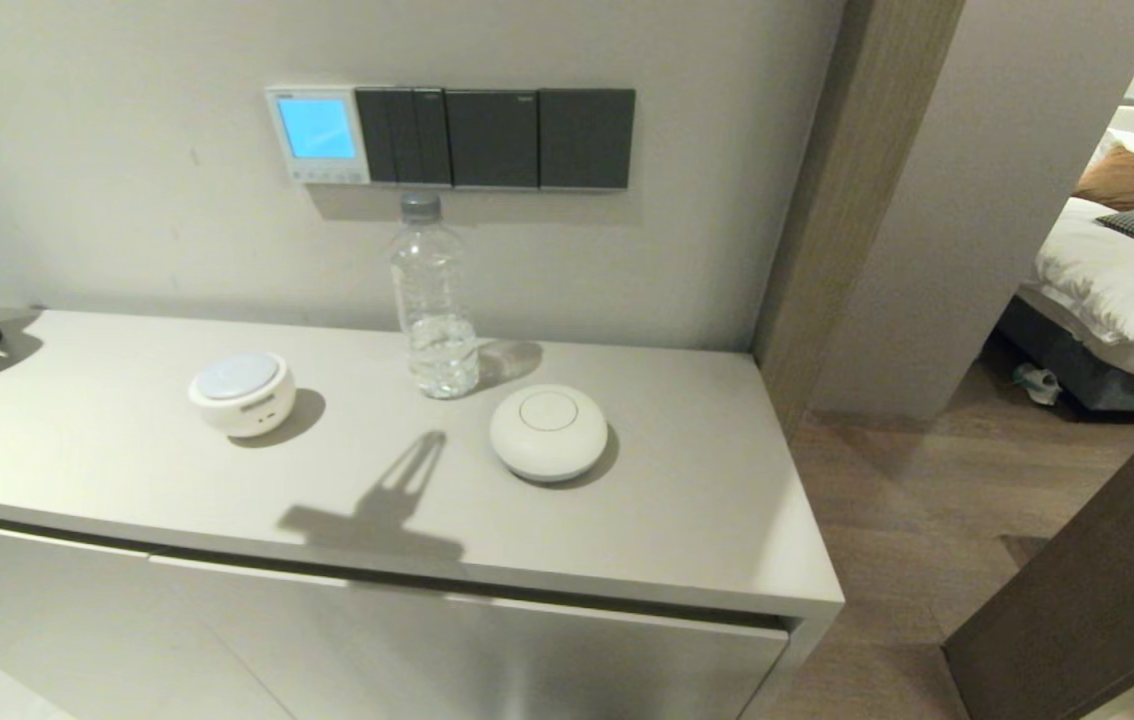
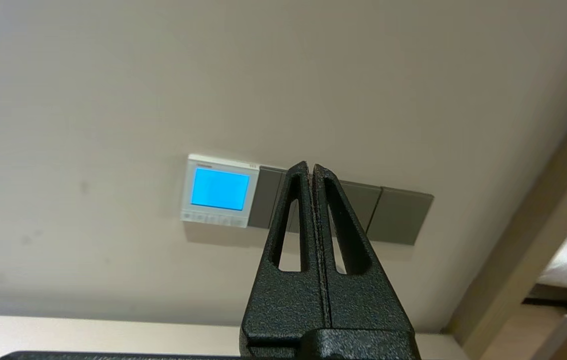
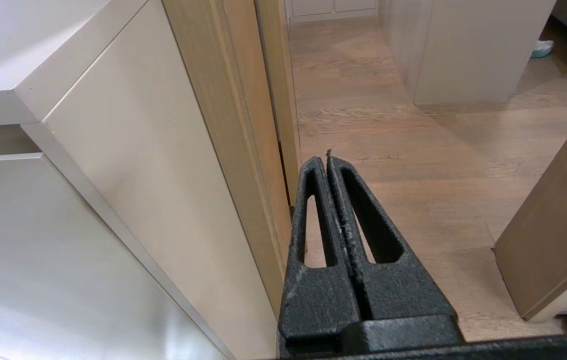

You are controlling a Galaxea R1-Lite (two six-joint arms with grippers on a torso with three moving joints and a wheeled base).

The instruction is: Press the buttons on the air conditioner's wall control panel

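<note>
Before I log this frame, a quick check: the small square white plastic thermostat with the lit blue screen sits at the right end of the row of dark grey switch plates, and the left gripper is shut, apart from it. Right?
Not quite. The small square white plastic thermostat sits at the left end of the row of dark grey switch plates, as the head view shows. The rest holds: in the left wrist view the left gripper is shut and apart from the thermostat.

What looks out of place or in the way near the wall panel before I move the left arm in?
Nothing looks damaged or spilled. One thing to watch: the water bottle stands upright directly under the dark switch plates, just right of the control panel, whose screen is lit blue. The left gripper is shut, well short of the wall.
</note>
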